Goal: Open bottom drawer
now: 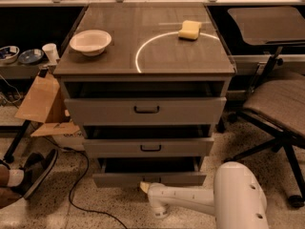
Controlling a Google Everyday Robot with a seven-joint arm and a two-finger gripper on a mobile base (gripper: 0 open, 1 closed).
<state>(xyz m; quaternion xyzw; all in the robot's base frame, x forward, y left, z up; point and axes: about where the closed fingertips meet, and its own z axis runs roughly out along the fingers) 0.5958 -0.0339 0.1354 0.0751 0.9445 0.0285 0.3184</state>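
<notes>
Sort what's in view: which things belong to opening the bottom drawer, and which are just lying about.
Job: bottom drawer; gripper, at the drawer's front.
Lying about: bowl and sponge on the cabinet top; cup; chair.

claw (144, 186) before bottom drawer (181, 179), bowl (90, 41) on cabinet (124, 23)

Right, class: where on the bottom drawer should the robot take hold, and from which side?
Grip the centre of the slim front panel of the bottom drawer, in line with the bar handle of the middle drawer, coming straight from the front, low down. It slides outward, so a frontal pull likely suits. The gripper sits by that spot.
</notes>
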